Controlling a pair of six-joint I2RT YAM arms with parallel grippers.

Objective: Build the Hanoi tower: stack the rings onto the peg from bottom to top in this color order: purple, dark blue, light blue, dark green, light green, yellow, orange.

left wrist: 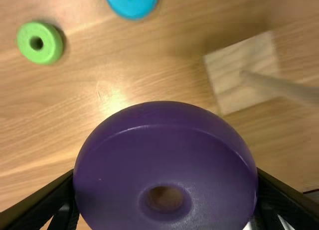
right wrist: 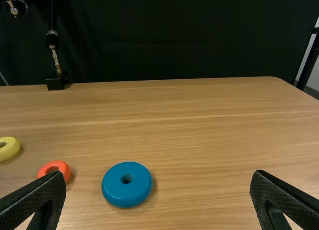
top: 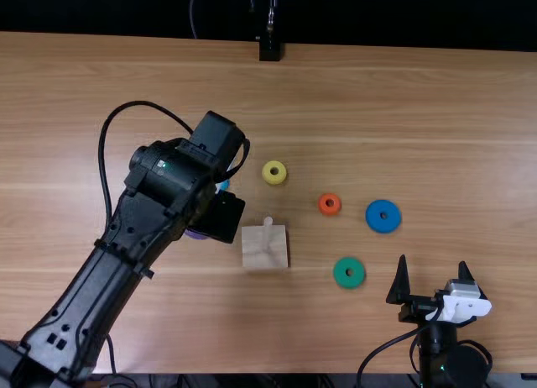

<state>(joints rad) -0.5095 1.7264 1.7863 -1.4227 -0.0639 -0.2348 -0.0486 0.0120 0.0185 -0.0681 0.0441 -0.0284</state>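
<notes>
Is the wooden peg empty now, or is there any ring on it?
Empty: the peg stands bare on its square base, and the purple ring is in the left gripper, off the peg.

2 black jointed arms [top: 109, 262], looping black cables [top: 101, 157], white bracket [top: 461, 309] on the right one

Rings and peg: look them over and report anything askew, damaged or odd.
Nothing stands out. The peg stands upright on its base, and the yellow ring, orange ring, dark blue ring and dark green ring lie flat on the table without visible damage. The purple ring, first in the order, is in the left claw.
</notes>
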